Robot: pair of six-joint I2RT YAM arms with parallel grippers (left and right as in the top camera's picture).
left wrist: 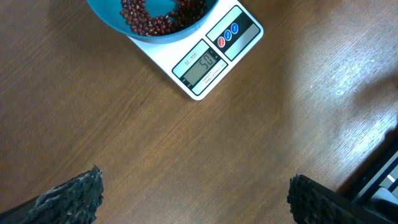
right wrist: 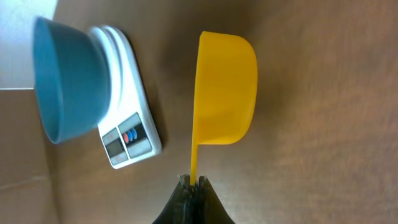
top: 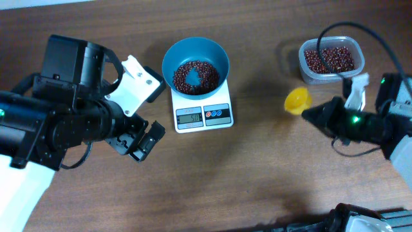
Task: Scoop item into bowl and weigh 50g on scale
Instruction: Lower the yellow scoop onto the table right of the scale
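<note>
The right gripper [right wrist: 193, 183], clamped on the yellow scoop [right wrist: 225, 87], aims it at the bowl [top: 168, 61] of beans [top: 193, 76] seated on the scale [top: 203, 115], well apart to its left; the left gripper [left wrist: 193, 202], fingers spread and empty, stands nearer.

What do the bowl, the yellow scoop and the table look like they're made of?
The bowl looks like plastic: smooth, even teal with a soft sheen. The scoop also looks like plastic: thin-walled, uniform glossy yellow, with a slim moulded handle. The table is wood or wood-look laminate: brown grain lines with a semi-gloss glare patch. Which of the two cannot be told.
</note>
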